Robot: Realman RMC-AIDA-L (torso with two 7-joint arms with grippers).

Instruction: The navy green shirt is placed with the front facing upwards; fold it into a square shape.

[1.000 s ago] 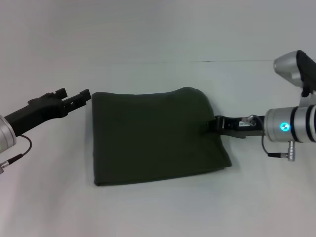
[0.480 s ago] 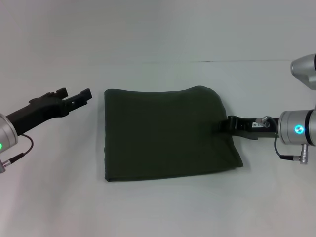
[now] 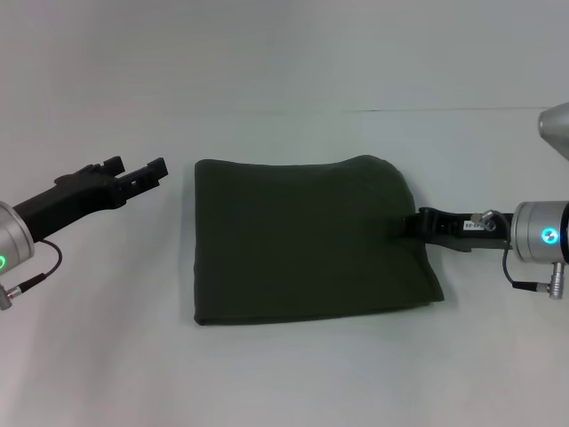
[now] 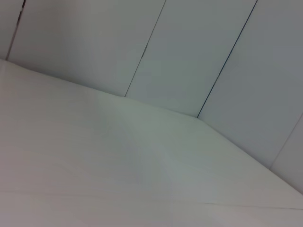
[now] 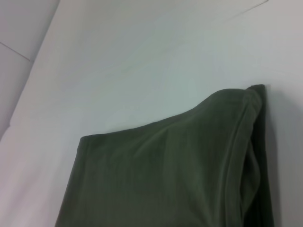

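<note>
The navy green shirt (image 3: 302, 240) lies folded into a rough rectangle on the white table (image 3: 293, 374), its plain dark side up with no lettering showing. My right gripper (image 3: 411, 225) is shut on the middle of the shirt's right edge, its arm reaching in from the right. The right wrist view shows the folded shirt (image 5: 165, 179) from close up, with a layered hem along one side. My left gripper (image 3: 147, 171) hovers open just left of the shirt's far left corner, a small gap away and not touching the cloth. The left wrist view shows only bare table and wall.
The white table (image 4: 94, 156) stretches around the shirt on all sides. A panelled wall (image 4: 189, 56) rises behind its far edge. A thin seam line (image 3: 462, 109) crosses the table at the back right.
The shirt has slid to the right across the table, pulled by my right gripper as that arm drew back. My left gripper has stayed nearly still, so the gap to the shirt widened.
</note>
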